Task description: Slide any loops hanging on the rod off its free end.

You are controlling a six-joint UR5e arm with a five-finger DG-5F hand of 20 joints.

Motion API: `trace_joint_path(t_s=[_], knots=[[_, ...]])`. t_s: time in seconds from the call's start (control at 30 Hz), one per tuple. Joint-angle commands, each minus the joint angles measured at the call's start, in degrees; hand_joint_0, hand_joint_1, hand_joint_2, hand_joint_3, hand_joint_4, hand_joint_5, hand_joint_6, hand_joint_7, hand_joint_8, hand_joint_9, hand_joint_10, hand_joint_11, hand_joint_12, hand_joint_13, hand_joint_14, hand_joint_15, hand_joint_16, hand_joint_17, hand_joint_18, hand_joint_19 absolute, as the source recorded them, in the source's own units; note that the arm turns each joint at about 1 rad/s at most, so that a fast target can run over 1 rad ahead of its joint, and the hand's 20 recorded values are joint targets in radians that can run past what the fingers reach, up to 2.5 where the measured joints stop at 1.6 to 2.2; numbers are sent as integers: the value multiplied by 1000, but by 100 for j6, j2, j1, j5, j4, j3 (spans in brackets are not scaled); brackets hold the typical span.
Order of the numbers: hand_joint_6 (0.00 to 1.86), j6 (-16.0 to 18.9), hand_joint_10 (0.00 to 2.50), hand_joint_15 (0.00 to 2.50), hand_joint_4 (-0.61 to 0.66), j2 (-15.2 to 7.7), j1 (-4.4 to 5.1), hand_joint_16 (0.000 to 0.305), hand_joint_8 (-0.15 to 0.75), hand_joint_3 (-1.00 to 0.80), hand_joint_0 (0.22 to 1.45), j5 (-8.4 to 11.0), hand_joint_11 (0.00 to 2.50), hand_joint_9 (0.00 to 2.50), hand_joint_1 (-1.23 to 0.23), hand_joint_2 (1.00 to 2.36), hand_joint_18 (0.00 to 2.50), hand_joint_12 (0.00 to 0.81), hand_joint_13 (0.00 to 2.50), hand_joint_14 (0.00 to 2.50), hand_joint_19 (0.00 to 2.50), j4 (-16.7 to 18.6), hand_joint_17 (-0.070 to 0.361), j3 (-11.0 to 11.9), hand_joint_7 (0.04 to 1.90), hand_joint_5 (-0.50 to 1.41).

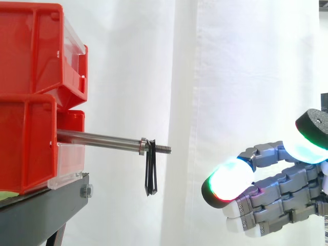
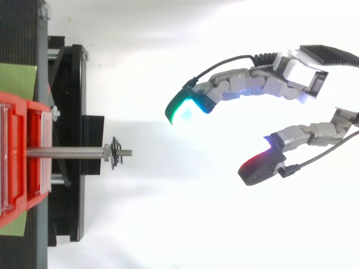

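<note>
A metal rod [image 1: 100, 139] juts rightward from between the red bins [image 1: 36, 97] and ends in a threaded tip [image 1: 163, 149]. Black loops [image 1: 150, 171] hang in a bunch just past the nut [image 1: 142, 146], near the free end; from above the loops [image 2: 115, 152] sit right beside the nut. My hand [image 1: 279, 192] is off to the right and slightly lower than the rod, well clear of it. Its fingers [image 2: 235, 88] are spread and gently bent, thumb [image 2: 286, 147] apart from them, holding nothing.
The bins rest on a black stand [image 1: 43, 207] at the left. A white curtain [image 1: 241, 77] hangs behind. Open space lies between the rod's tip and my hand.
</note>
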Motion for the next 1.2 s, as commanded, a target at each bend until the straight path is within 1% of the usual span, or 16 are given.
trace_joint_path(t_s=[0.0, 0.13, 0.17, 0.3, 0.4, 0.47, 0.5, 0.53, 0.6, 0.63, 0.67, 0.8, 0.83, 0.93, 1.17], knots=[[502, -8, 0, 46, 245, -1, 35, 40, 294, -417, 543, 47, 0, 541, -524, 1007, 478, 335, 572, 0, 133, -8, 91, 6, 751, -202], [502, -16, 0, 48, 247, -10, 70, 40, 295, -418, 544, 82, 0, 546, -524, 1007, 481, 337, 575, 0, 137, -78, 91, 6, 753, -201], [502, -8, 0, 48, 248, -1, 88, 41, 296, -417, 543, 144, 0, 546, -524, 1007, 485, 336, 576, 1, 137, -96, 92, 14, 754, -201], [502, 1, 0, 51, 247, -80, 88, 41, 297, -417, 543, 179, 0, 548, -523, 1007, 488, 337, 577, 1, 150, -87, 92, 50, 758, -200], [502, 28, 0, 47, 251, -282, 96, 41, 296, -416, 544, 179, 0, 550, -523, 1007, 490, 337, 579, 3, 153, -105, 92, 155, 759, -198], [502, 107, 0, 58, 250, -493, 96, 41, 296, -416, 543, 170, 0, 552, -523, 1008, 490, 338, 582, 0, 154, -166, 92, 269, 761, -198], [502, 151, 0, 58, 249, -537, 96, 41, 296, -416, 544, 170, 0, 551, -523, 1007, 490, 337, 583, 3, 159, -175, 92, 313, 763, -198], [502, 274, 0, 53, 249, -678, 88, 41, 297, -416, 544, 161, 0, 556, -524, 1006, 490, 338, 585, 0, 159, -210, 92, 445, 761, -198], [502, 441, 0, 58, 250, -836, 88, 41, 297, -417, 543, 153, 0, 556, -523, 1008, 491, 337, 586, 2, 163, -324, 92, 665, 767, -198], [502, 441, 1, 61, 253, -880, 88, 41, 297, -417, 544, 153, 0, 557, -523, 1007, 493, 338, 586, 2, 158, -324, 92, 665, 768, -197], [502, 467, 0, 59, 253, -906, 88, 41, 296, -415, 544, 135, 0, 558, -523, 1006, 493, 338, 587, 1, 169, -395, 92, 770, 764, -197], [502, 397, 0, 63, 254, -968, 70, 41, 299, -415, 544, 91, 0, 564, -523, 1006, 504, 339, 593, 2, 174, -404, 93, 946, 769, -195], [502, 309, 0, 67, 253, -959, 79, 41, 298, -417, 544, 91, 4, 565, -523, 1008, 507, 338, 593, 2, 173, -342, 93, 946, 767, -195], [502, 212, 0, 67, 257, -968, 79, 41, 300, -412, 543, 91, 0, 568, -524, 1007, 509, 338, 597, 3, 171, -193, 93, 937, 767, -193], [502, 186, 0, 73, 267, -976, 79, 41, 301, -414, 544, 91, 10, 586, -523, 1007, 515, 339, 607, 1, 195, -26, 93, 955, 776, -188]])
